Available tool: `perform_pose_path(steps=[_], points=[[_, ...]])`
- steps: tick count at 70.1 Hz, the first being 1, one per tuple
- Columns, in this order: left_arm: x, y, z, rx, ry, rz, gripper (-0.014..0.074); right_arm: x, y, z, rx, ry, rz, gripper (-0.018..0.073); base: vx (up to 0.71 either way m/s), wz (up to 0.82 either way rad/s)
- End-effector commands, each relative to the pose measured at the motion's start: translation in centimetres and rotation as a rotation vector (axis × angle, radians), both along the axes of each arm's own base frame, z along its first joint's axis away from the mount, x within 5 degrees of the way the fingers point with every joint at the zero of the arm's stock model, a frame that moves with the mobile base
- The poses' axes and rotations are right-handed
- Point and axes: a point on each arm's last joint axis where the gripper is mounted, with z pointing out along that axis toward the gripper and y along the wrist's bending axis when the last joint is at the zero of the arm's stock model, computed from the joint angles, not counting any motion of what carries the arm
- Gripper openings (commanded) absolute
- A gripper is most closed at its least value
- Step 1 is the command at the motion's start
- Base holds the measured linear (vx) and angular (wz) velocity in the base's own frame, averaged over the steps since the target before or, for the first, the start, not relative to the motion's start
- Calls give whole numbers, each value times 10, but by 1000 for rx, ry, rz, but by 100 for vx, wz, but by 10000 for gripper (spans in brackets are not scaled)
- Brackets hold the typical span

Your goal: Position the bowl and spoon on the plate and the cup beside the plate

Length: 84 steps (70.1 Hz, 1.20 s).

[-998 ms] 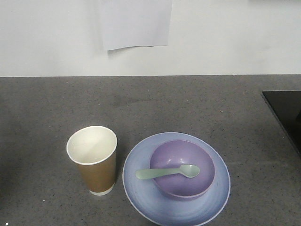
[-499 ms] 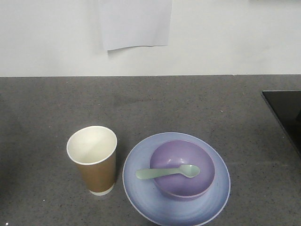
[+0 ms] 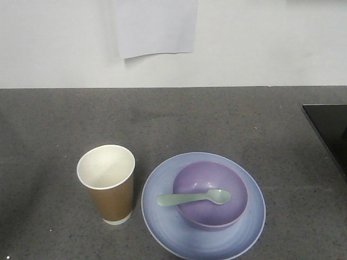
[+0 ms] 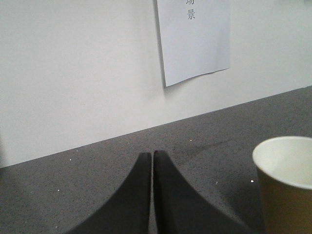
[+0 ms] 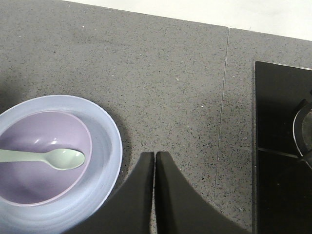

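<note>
Across the front view, you see no arm or gripper at all.
Counter: your grey speckled countertop (image 3: 227, 124) fills the lower two thirds of the frame, under a white wall.
Plate: the plate (image 3: 162, 222) sits at lower centre, flat on the counter.
Bowl: the bowl (image 3: 211, 214) stands upright on the plate, slightly right of the plate's middle.
Spoon: the spoon (image 3: 193, 199) lies across the bowl, scoop to the right inside it, handle end reaching past the bowl's left rim over the plate.
Cup: the cup (image 3: 107, 184) stands upright at lower left, just beside the plate's left edge, mouth up.
Paper: a white sheet (image 3: 156, 27) hangs on the wall at upper centre.
Hob: a black glossy panel (image 3: 329, 132) cuts in at the right edge.

Left wrist view: your left gripper (image 4: 152, 161) reaches up from the bottom centre, level above the counter and aimed at the wall; its two dark fingers (image 4: 134, 195) are pressed together with nothing between them. The cup shows at lower right, apart from the fingers.

Right wrist view: your right gripper (image 5: 154, 158) points down over bare counter at bottom centre; its fingers (image 5: 175, 200) are together, gripping nothing. Plate, bowl and spoon sit at lower left, just beside the fingers; they do not touch the plate.
</note>
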Motion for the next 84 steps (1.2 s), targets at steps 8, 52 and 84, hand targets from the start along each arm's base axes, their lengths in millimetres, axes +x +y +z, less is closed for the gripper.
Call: perform_pose_path(steps=[8, 52, 84], points=[[-11, 5, -29, -24, -187, 74, -8, 1, -1, 12, 11, -85, -2, -11, 0, 0], [-21, 14, -78, -41, -264, 202, -8, 1, -1, 12, 11, -84, -2, -11, 0, 0], [-21, 14, -78, -39, -264, 202, -8, 1, -1, 12, 11, -85, -1, -11, 0, 0]])
